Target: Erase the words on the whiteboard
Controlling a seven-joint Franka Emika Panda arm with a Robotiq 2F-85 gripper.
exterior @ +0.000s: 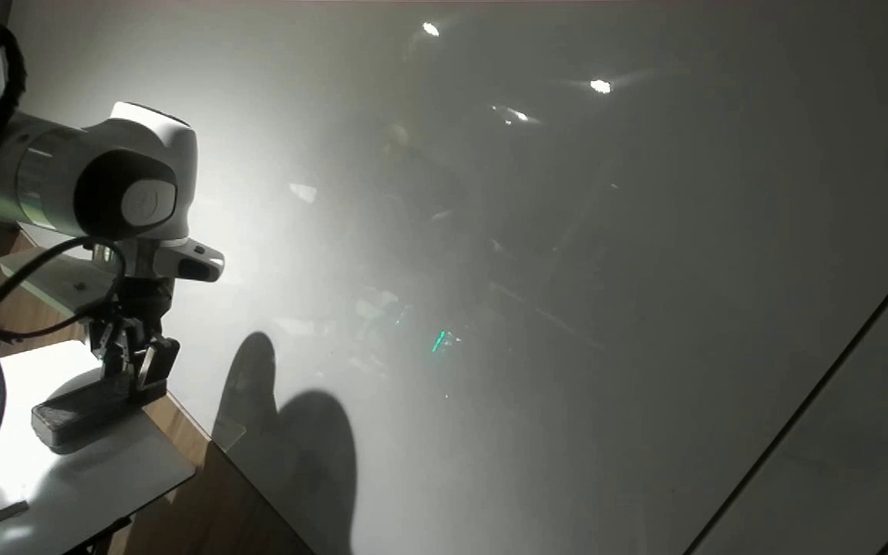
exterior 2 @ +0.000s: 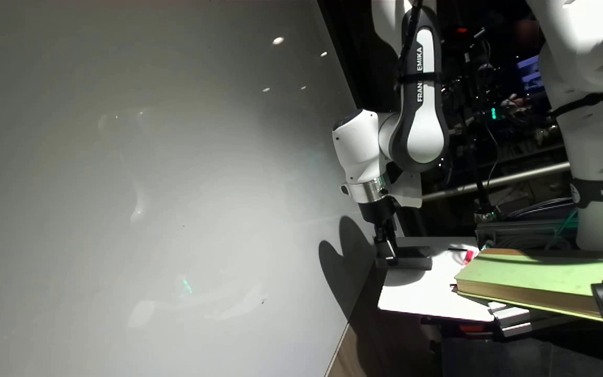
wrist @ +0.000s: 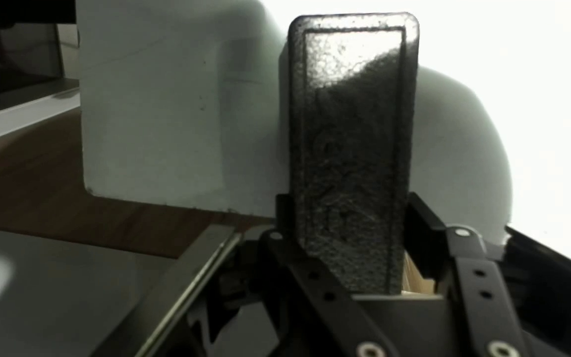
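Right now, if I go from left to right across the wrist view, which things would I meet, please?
Whiteboard at lower left → one finger of the pincer → dark eraser, gripped → opposite finger.

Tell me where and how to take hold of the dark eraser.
Grip the eraser across its narrow width, near one end, probably best from above: it is a long block, broad face up, with straight, parallel long sides. The gripper clasps those sides just so, leaving much of its length clear.

“FRAN” and “EMIKA” on an arm link (exterior 2: 425, 112), “FRANK” on a black band (exterior 2: 597, 193)
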